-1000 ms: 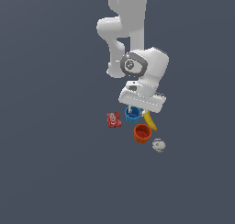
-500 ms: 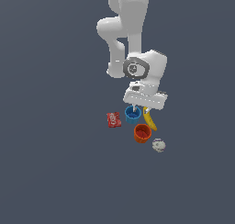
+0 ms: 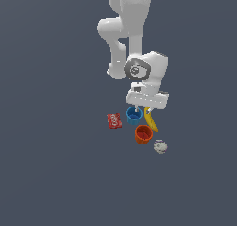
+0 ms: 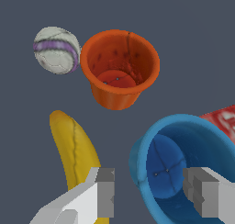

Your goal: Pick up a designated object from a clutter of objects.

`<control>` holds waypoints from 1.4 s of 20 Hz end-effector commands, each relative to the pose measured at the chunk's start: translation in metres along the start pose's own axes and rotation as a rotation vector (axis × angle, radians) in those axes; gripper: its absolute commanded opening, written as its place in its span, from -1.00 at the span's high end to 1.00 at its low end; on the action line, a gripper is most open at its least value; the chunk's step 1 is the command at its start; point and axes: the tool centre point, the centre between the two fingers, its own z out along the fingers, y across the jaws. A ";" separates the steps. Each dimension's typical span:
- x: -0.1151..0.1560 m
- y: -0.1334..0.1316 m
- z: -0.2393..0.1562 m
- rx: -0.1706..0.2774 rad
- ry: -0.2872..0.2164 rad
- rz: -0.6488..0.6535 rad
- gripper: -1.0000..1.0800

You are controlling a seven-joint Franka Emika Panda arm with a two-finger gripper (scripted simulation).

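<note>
Two gripper (image 4: pixel 149 191) fingers spread open, straddling the bright blue round plastic cup's (image 4: pixel 183 168) wall; flat red packet's (image 3: pixel 115 121) white lettering unreadable.

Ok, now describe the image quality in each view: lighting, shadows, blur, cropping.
Exterior view: flat, even light, no clear cast shadows on the dark floor; the clutter is small and coarse, with the blue cup partly hidden by the gripper. Wrist view: sharp and close, soft shading inside the orange-red cup; blue cup, banana and fingers are cropped by the frame edge.
</note>
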 end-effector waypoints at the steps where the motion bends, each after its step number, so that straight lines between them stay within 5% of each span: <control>1: 0.000 0.000 0.001 0.000 0.000 0.000 -0.23; 17: -0.001 0.000 0.027 0.001 -0.001 0.000 -0.23; 18: -0.001 0.000 0.027 0.001 -0.001 0.000 1.00; 28: -0.001 0.000 0.027 0.002 -0.001 -0.001 1.00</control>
